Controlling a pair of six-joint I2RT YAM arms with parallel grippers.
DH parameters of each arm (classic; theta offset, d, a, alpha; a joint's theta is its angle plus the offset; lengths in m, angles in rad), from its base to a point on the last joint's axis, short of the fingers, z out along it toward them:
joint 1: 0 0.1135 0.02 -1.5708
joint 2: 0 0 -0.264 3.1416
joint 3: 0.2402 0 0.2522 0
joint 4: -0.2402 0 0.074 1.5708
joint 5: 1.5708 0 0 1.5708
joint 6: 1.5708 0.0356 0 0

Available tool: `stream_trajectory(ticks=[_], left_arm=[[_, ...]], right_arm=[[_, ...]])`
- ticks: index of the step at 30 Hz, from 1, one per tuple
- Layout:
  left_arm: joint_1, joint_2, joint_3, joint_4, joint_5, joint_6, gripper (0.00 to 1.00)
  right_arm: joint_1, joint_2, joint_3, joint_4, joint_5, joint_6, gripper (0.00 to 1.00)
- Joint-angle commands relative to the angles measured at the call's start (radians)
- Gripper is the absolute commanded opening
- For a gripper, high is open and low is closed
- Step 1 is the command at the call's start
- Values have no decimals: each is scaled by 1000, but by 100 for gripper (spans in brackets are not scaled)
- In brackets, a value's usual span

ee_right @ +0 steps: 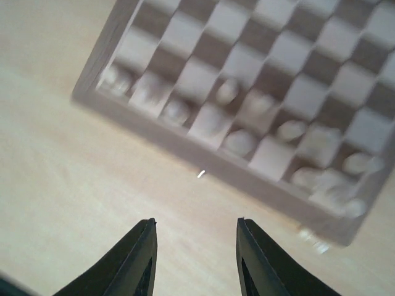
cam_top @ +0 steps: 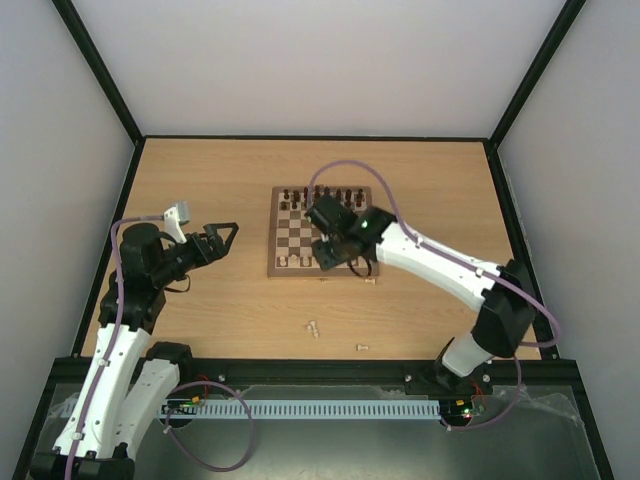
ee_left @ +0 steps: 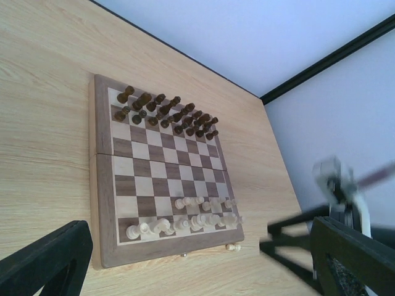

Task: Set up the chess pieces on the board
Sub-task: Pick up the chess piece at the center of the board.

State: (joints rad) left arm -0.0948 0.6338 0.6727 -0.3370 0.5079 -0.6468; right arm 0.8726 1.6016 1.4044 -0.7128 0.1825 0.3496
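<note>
The wooden board (cam_top: 296, 236) lies mid-table. Pale chess pieces (cam_top: 290, 260) stand on its two near rows, and also show in the left wrist view (ee_left: 185, 222) and, blurred, in the right wrist view (ee_right: 241, 142). Four pale pieces lie loose on the table: one at the board's near right corner (cam_top: 370, 281), three nearer me (cam_top: 313, 327) (cam_top: 363, 347). My right gripper (cam_top: 338, 262) hangs over the board's near edge, open and empty (ee_right: 195, 223). My left gripper (cam_top: 222, 240) is open and empty, left of the board (ee_left: 197, 271).
Dark brown pieces (cam_top: 315, 195) fill the board's two far rows, also seen in the left wrist view (ee_left: 163, 111). The right arm (cam_top: 440, 265) crosses the table right of the board. Black frame rails (cam_top: 320, 138) edge the table.
</note>
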Motion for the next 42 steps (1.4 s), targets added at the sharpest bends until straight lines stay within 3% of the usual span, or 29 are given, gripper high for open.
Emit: stream_trajectory(ticks=[1, 6, 12, 28, 42], left_arm=[[7, 6, -17, 44, 24, -8, 99], [7, 8, -38, 47, 41, -10, 99], [7, -1, -58, 52, 53, -15, 99], [6, -38, -58, 19, 56, -11, 99], [7, -34, -61, 23, 58, -10, 99]], right_arm=[[119, -63, -176, 23, -73, 87, 36], [254, -90, -323, 101, -101, 187, 33], [391, -7, -327, 145, -84, 278, 32], [416, 168, -255, 150, -63, 281, 31], [416, 238, -256, 167, -81, 281, 15]])
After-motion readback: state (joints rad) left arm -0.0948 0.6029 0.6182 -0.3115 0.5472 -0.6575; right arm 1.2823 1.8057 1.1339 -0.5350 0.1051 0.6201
